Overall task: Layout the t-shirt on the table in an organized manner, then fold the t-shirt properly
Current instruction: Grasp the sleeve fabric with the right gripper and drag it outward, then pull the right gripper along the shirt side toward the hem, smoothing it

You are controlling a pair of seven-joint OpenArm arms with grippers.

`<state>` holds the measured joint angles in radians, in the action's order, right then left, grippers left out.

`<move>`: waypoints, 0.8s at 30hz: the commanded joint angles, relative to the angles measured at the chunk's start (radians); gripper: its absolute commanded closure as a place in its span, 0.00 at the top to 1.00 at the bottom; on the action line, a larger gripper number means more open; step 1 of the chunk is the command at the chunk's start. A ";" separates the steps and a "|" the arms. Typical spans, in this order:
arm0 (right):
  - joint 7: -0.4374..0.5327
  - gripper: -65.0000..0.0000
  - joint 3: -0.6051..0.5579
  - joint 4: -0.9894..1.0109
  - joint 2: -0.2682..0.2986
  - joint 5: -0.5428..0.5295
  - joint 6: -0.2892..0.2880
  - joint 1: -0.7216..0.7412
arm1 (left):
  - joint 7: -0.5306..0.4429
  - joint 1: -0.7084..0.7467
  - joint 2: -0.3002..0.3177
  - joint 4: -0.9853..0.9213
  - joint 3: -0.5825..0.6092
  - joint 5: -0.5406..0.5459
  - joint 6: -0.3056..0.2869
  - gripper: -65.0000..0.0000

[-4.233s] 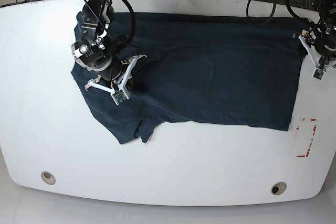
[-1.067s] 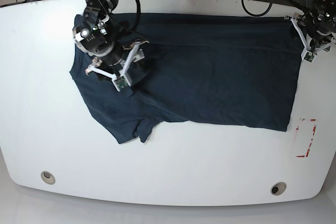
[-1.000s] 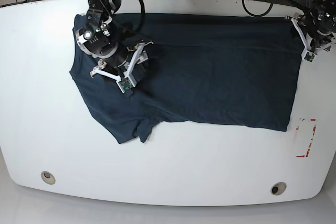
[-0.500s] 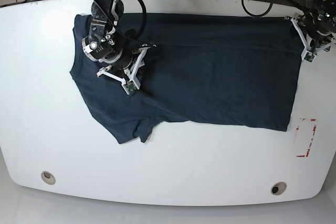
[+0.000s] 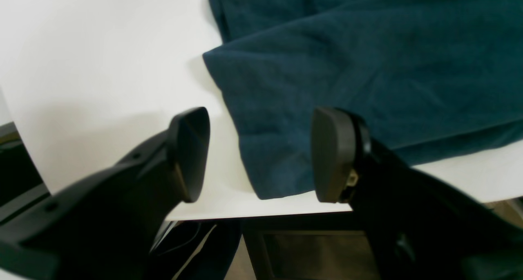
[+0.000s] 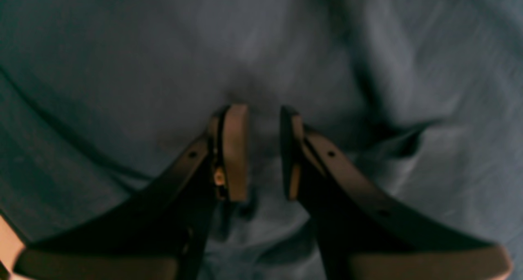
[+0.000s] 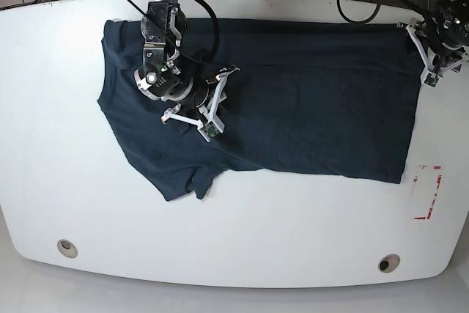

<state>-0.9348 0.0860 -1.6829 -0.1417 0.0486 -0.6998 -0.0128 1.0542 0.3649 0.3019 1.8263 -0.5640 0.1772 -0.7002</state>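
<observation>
Right tool (image 6: 263, 149) is narrowed over the t-shirt (image 7: 293, 93), no cloth visibly pinched; left tool (image 5: 261, 153) stands wide at the 2 o'clock corner. Creases on the tabletop (image 7: 256, 240) should be smoothed before folding.

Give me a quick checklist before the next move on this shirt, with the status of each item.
1. Dark navy-blue cotton t-shirt spread out on the glossy white table: not ok, lower left bunched.
2. Right gripper jaws narrowed over shirt fabric: ok.
3. Cloth actually pinched there: cannot tell.
4. Left gripper jaws open astride the shirt corner: ok.
5. Shirt fully on the table: ok.
</observation>
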 commanded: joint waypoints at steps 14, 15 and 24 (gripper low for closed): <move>-0.013 0.53 0.010 -0.273 0.040 0.004 0.002 0.058 | -0.012 -0.077 0.013 0.048 -0.008 0.003 0.002 0.56; -0.013 0.53 0.014 -0.270 0.046 0.004 0.002 0.063 | -0.012 -0.083 0.013 0.049 -0.008 0.003 0.002 0.56; -0.007 0.53 0.185 -0.110 0.113 0.003 0.002 0.201 | -0.012 -0.244 0.010 0.054 -0.017 -0.003 0.002 0.56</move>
<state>-0.9710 0.2283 -1.8320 -0.0528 0.0643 -0.7002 0.1108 1.0580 0.1593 0.2924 1.8614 -0.5667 0.1734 -0.7002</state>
